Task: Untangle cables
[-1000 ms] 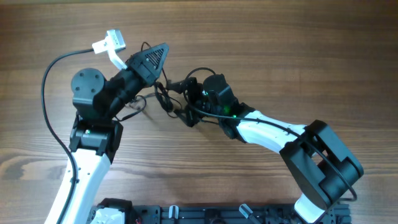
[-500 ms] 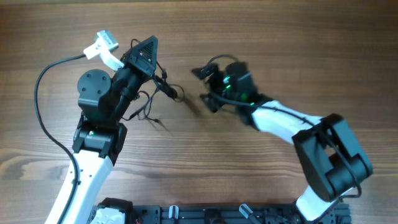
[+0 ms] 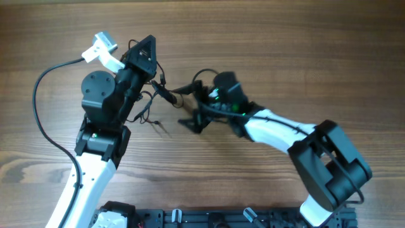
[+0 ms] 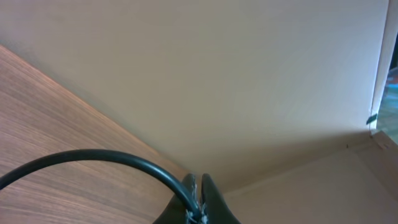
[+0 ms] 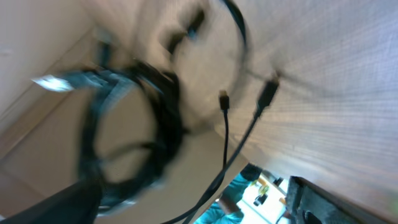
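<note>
Bench: wood grain, carrying only my two arms and the wiring.
Arms: left arm stands raised at left-centre. Right arm reaches in low from the right.
Cables: a thin black bunch between my two wrists, touching the left arm's head and just left of my right reach. A few loose strands trail down-left over the bench.
Long axis: the thickest run slants from upper left, at the left arm's head, down-right toward the right arm.
Left fingers: pressed together, pinching one black strand at the tips. The strand arcs away to the left in the wrist view, and the head is tipped up off the bench.
Right fingers: spread wide, nothing between them. The mouth faces left at the bunch, one finger either side of its line. The wrist view is blurred.
Nearer arm: left holds one end, so right is the free one and close enough to take the other.
Plug ends: two small plugs on separate strands just ahead of the right fingers, beside a blurred loop.
Judgement: the grab lies leftward from the right fingers, across the slant rather than along it.
</note>
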Robot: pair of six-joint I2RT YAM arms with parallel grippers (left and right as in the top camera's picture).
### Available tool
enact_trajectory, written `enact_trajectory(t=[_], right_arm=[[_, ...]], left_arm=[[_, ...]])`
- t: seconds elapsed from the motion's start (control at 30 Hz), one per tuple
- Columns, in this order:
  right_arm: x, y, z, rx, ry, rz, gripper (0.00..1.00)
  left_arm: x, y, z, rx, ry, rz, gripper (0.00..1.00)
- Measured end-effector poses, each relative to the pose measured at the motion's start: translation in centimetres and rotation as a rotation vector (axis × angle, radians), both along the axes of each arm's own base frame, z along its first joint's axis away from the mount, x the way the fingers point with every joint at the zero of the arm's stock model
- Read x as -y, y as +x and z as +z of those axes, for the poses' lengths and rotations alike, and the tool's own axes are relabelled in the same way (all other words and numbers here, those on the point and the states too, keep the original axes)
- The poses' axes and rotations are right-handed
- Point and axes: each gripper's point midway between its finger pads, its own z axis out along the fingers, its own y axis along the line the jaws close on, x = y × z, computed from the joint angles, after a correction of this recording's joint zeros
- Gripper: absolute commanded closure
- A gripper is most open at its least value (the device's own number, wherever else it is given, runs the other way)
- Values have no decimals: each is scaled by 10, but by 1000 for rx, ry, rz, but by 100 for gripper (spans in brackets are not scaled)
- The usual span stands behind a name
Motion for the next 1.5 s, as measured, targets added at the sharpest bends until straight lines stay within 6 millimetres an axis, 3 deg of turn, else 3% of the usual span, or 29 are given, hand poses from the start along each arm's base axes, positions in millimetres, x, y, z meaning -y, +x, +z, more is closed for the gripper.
enact_trajectory(t=[0.1, 0.2, 0.23, 0.3, 0.33, 0.37, 0.4, 0.57, 0.67, 0.9, 0.97, 1.03, 1.13, 1.2, 1.23, 1.33, 1.43, 1.5], right_arm=[[-10, -2, -2, 2, -21, -51, 0], [-6, 17, 4, 54, -18, -147, 1], [-4, 22, 4, 63, -25, -171, 9], [0, 29, 3, 68, -32, -210, 36], [2, 31, 3, 71, -36, -223, 66], [3, 32, 3, 71, -38, -232, 85], [4, 34, 2, 73, -41, -239, 96], [20, 45, -6, 99, -97, -271, 96], [53, 73, -8, 237, -170, -261, 96], [147, 124, 1, 471, -239, -214, 96], [169, 131, 15, 561, -245, -195, 96], [183, 135, 30, 650, -254, -175, 96], [187, 132, 46, 773, -255, -111, 96], [172, 119, 51, 880, -229, 10, 96], [165, 112, 54, 918, -207, 61, 96], [147, 95, 72, 1065, -111, 185, 96], [139, 83, 99, 1207, -11, 246, 96], [136, 77, 116, 1262, 49, 267, 96]], left_arm=[[12, -3, 0, 0, 0, -27, 96], [29, -9, 0, 0, 0, -72, 96], [33, -11, 0, 0, 0, -84, 96], [39, -13, 0, 0, 0, -99, 96], [40, -14, 0, 1, 0, -102, 96], [40, -14, 1, 2, 0, -103, 96], [40, -15, 2, 6, -1, -104, 96], [37, -26, 6, -4, 2, -103, 96], [32, -34, -4, -51, 32, -101, 96], [-29, -66, -95, -462, 151, 31, 96], [-44, -80, -121, -593, 164, 61, 94], [-53, -87, -132, -649, 167, 88, 86], [-53, -86, -132, -647, 162, 81, 68], [-47, -76, -125, -594, 170, 44, 44], [-42, -70, -119, -549, 188, 8, 39], [-18, -58, -104, -403, 277, -163, 36], [6, -59, -110, -347, 335, -346, 36], [20, -61, -125, -356, 352, -458, 32]])
